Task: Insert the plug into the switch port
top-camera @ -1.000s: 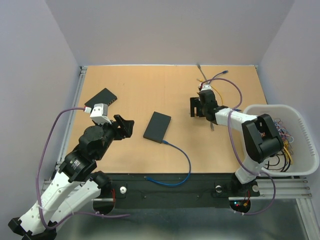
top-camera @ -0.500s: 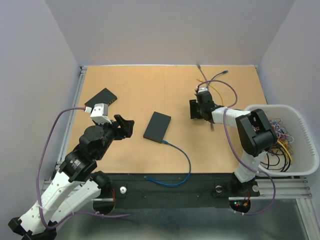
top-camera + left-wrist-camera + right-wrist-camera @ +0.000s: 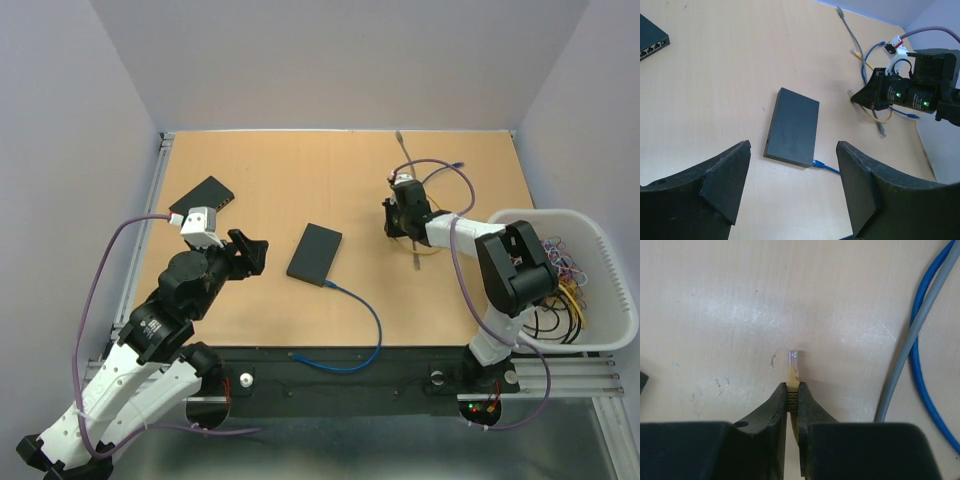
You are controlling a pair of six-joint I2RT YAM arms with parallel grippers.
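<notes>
Yellow plug (image 3: pixel 793 366) between right end effector (image 3: pixel 793 388) fingertips

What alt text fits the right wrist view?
Close-up of the right hand pinched shut on a tan cable's plug, whose clear tip sticks out past the fingertips over a pale wooden table. A grey cable and a blue cable curve along the right edge.
</notes>
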